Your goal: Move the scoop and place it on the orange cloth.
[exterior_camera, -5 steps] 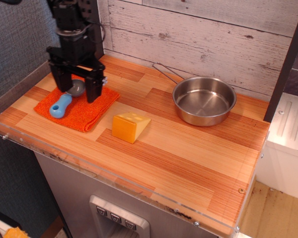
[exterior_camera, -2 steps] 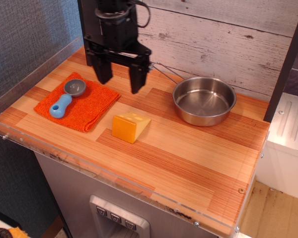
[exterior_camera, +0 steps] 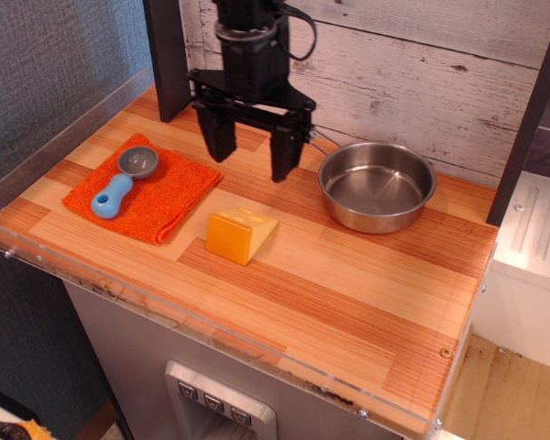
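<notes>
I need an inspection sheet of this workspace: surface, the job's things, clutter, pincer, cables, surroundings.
Surface: wooden counter with a clear plastic edge guard.
Job's things: scoop lies on the orange cloth, grey bowl toward the wall.
Clutter: cheese wedge beside the cloth; empty steel pan at the right.
Pincer: pincer open, empty, raised between cloth and pan.
Cables: black cable looped at the arm's upper part.
Surroundings: whitewashed plank wall behind; grey fabric panel at the left; white unit at the right.

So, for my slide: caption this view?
Scoop resting on orange cloth; open gripper raised between cloth and pan.
</notes>
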Robot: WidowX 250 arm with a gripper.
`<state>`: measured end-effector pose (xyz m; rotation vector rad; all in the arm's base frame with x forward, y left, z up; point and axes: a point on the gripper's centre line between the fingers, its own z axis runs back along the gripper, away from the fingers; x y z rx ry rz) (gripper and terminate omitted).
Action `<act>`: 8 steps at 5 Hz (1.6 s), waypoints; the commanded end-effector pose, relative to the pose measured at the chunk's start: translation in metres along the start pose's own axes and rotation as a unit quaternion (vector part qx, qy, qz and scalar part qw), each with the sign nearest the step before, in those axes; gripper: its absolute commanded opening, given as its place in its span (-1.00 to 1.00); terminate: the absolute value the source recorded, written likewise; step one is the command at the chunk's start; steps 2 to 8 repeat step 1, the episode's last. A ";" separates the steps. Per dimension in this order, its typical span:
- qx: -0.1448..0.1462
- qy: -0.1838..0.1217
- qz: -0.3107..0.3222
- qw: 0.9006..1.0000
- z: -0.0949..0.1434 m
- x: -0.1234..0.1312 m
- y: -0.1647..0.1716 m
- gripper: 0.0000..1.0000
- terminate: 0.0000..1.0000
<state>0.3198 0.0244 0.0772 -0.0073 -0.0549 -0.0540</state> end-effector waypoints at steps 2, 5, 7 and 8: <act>0.005 -0.024 -0.002 1.000 0.016 0.005 0.000 1.00 1.00; 0.005 -0.024 -0.002 1.000 0.016 0.005 0.000 1.00 1.00; 0.005 -0.024 -0.002 1.000 0.016 0.005 0.000 1.00 1.00; 0.005 -0.024 -0.002 1.000 0.016 0.005 0.000 1.00 1.00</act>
